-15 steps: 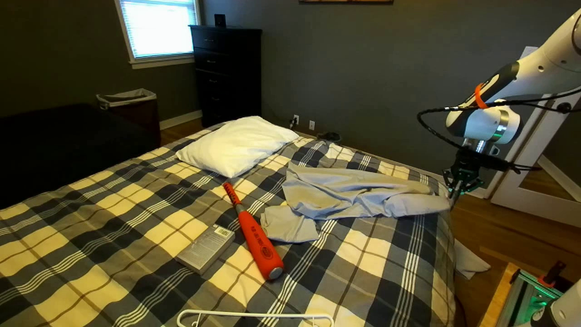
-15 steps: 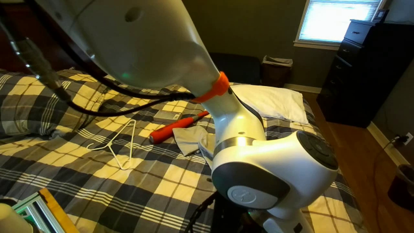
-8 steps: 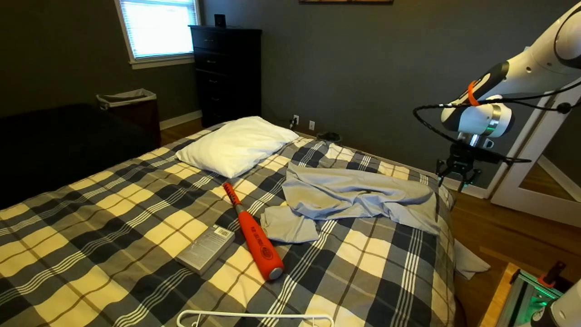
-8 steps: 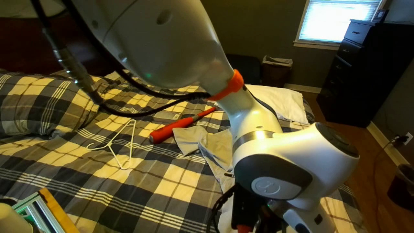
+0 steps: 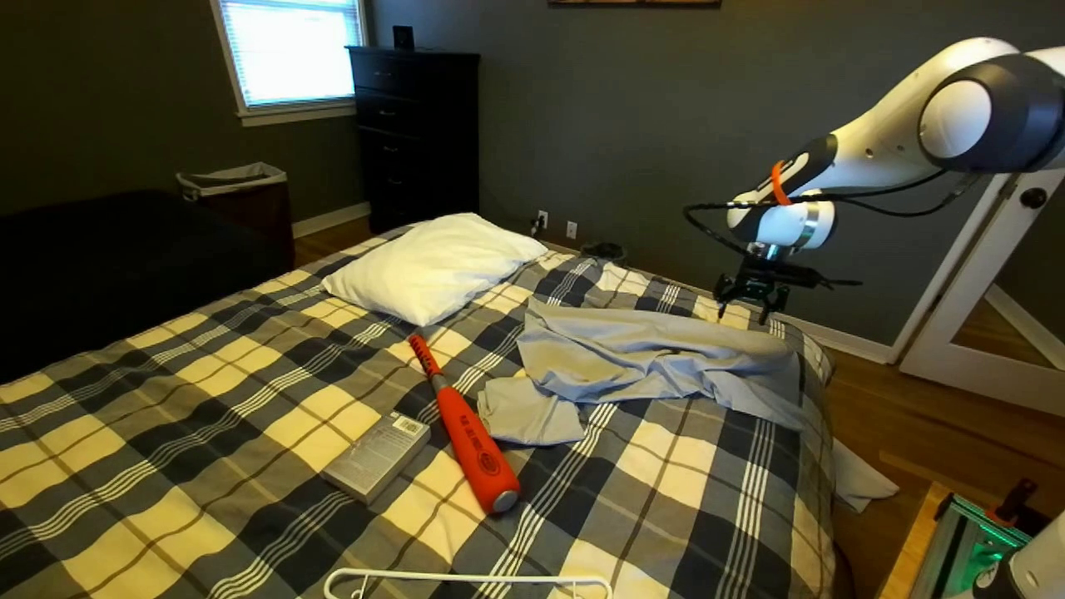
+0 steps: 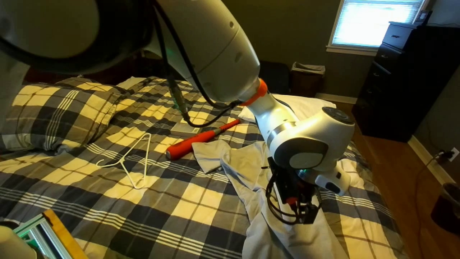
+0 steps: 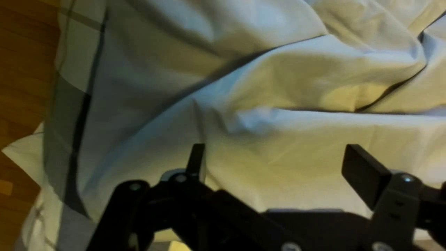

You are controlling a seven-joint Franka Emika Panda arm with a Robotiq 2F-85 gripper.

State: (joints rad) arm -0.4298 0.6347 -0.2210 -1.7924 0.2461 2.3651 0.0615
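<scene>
Grey cloth (image 5: 649, 353) near bed edge (image 7: 64, 115), end effector (image 7: 275, 162) above, fingers (image 7: 364, 176) wide apart

Dim bedroom with dark grey walls (image 5: 682, 150), white baseboards (image 5: 333, 218) and a wooden floor (image 6: 397, 169). In an exterior view, a tall black dresser (image 5: 420, 133) stands beyond the far corner of the bed (image 5: 208, 366), and a dark hamper (image 5: 250, 210) stands off its left edge. A white door (image 5: 965, 358) is visible past the right corner. Bright daylight fills the window (image 5: 291, 54), set in the wall behind the far corner.
</scene>
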